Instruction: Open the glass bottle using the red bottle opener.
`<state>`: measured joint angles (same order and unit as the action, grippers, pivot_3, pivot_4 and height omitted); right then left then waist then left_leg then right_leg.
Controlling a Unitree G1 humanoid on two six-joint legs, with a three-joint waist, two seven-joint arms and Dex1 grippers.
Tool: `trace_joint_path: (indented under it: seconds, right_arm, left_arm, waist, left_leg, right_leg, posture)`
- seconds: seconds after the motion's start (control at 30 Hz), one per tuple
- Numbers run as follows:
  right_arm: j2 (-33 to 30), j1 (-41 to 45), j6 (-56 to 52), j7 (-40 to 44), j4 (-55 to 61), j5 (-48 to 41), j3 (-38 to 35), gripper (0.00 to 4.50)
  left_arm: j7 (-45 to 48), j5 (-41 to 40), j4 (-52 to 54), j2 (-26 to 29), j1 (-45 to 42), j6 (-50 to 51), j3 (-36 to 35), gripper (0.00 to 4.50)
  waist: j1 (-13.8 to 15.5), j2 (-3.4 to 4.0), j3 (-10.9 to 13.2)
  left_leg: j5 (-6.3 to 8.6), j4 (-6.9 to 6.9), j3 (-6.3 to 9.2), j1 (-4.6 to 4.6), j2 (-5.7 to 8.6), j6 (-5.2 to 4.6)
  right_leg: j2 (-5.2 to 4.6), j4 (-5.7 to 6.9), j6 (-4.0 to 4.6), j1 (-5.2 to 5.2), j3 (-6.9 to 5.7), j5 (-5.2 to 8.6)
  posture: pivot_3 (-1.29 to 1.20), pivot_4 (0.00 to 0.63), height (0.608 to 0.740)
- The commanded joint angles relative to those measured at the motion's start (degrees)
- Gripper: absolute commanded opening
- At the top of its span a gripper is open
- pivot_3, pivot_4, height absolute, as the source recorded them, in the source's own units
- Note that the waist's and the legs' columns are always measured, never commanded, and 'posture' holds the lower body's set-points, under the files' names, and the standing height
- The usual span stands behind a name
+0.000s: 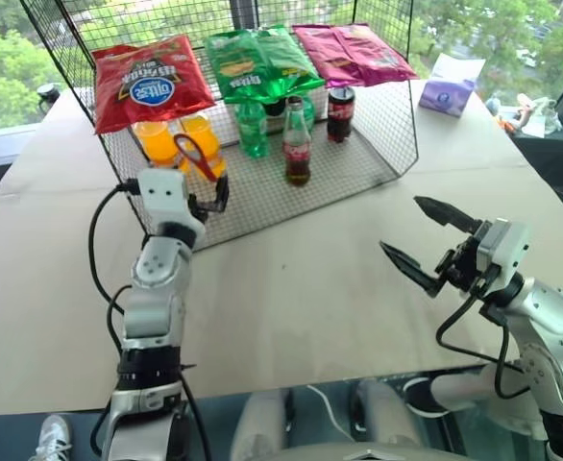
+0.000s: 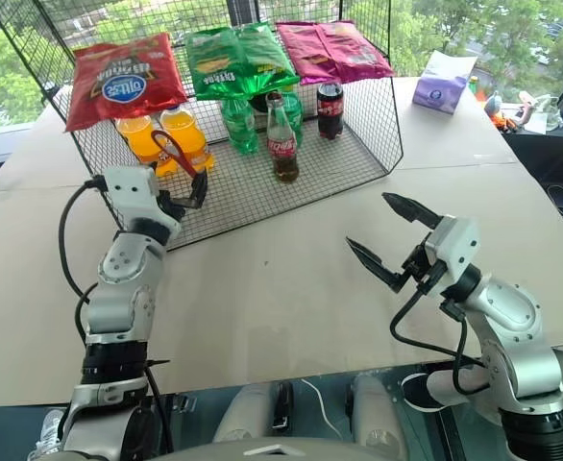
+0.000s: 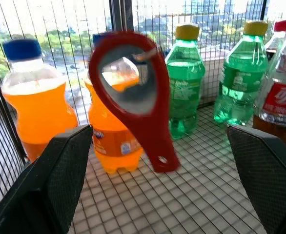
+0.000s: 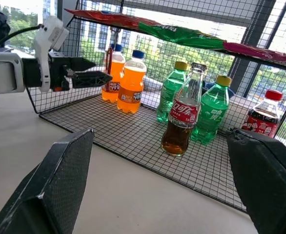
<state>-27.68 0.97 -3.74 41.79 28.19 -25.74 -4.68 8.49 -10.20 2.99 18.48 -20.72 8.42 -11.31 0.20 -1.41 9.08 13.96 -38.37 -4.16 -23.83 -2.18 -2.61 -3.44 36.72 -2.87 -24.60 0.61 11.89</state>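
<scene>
Left gripper point(image 1: 214, 197) gapes wide just short of hanging red bottle opener point(image 3: 133, 97) to grab it, right gripper point(image 1: 426, 240) released, idle away from glass bottle point(image 1: 297, 146)

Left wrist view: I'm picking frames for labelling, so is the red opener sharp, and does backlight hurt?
In the left wrist view, the red bottle opener looks slightly soft at its loop; bright windows behind wash out the mesh; the glass bottle stays readable at the edge.
</scene>
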Motion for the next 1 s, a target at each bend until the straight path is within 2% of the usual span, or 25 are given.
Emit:
trace_joint_path:
  seconds: [0.03, 0.47, 0.57, 0.7, 0.83, 0.87, 1.0]
  right_arm:
    - [0.2, -0.3, 1.5, -0.3, 1.1, -0.2, -1.0, 4.36]
    - [0.1, -2.0, 2.9, -0.2, 0.7, -0.2, -1.3, 4.36]
    - [0.1, -2.0, 2.8, -0.3, 0.7, -0.2, -1.3, 4.5]
    - [0.1, -2.2, 2.7, -0.3, 0.9, -0.2, -1.3, 4.5]
    - [0.0, -2.6, 2.5, -0.6, 1.4, -0.2, -1.5, 4.5]
    - [-0.1, -2.7, 2.4, -0.7, 1.4, -0.3, -1.5, 4.5]
    - [-0.2, -3.0, 2.1, -0.9, 1.7, -0.5, -1.7, 4.5]
  left_arm:
    - [-0.5, 0.7, 0.9, 0.6, -0.8, -0.6, -1.1, 4.5]
    - [-2.2, 2.6, 0.2, 0.3, -3.9, 1.0, -0.2, 4.5]
    - [-1.0, 2.1, -1.0, 0.4, -5.3, 0.7, 0.2, 3.7]
    - [-0.7, 2.5, -0.6, 0.5, -5.7, 1.8, 0.6, 1.86]
    - [-1.1, 2.8, 1.1, 0.6, -5.1, 3.1, 0.4, 0.3]
    - [-1.1, 2.8, 1.4, 0.7, -5.0, 3.4, 0.3, 0.03]
    - [-1.0, 2.7, 2.4, 0.9, -4.7, 4.2, 0.2, 0.03]
  waist:
    - [0.1, 0.0, 0.0]
    - [0.5, 0.0, 0.0]
    - [0.5, -0.01, 0.0]
    - [0.5, 0.0, 0.0]
    - [0.5, -0.01, 0.0]
    - [0.5, -0.01, 0.0]
    - [0.6, -0.01, 0.0]
  left_leg:
    - [0.0, 0.0, 0.0, 0.0, 0.0, 0.0]
    - [0.0, -0.01, -0.01, 0.0, 0.0, 0.0]
    - [0.0, -0.02, -0.02, 0.0, 0.0, 0.0]
    - [0.0, -0.03, -0.05, 0.0, 0.0, 0.0]
    - [0.0, -0.03, -0.05, 0.0, 0.0, 0.0]
    - [0.0, -0.03, -0.05, 0.0, 0.0, 0.0]
    - [0.0, -0.05, -0.05, 0.0, 0.0, 0.0]
  right_leg:
    - [0.0, 0.0, 0.0, 0.0, 0.01, 0.0]
    - [0.0, 0.0, -0.03, 0.01, -0.02, -0.02]
    - [0.01, 0.01, -0.04, 0.02, -0.03, -0.03]
    - [0.02, 0.0, -0.05, 0.03, -0.03, -0.03]
    - [0.03, 0.01, -0.08, 0.03, -0.04, -0.05]
    - [0.03, 0.01, -0.08, 0.03, -0.04, -0.05]
    - [0.03, 0.01, -0.08, 0.07, -0.05, -0.05]
  posture:
    - [0.0, 0.15, 0.74]
    - [0.0, 0.15, 0.74]
    - [0.0, 0.15, 0.74]
    - [0.0, 0.15, 0.74]
    - [0.0, 0.15, 0.74]
    - [0.0, 0.15, 0.74]
    - [0.0, 0.15, 0.74]
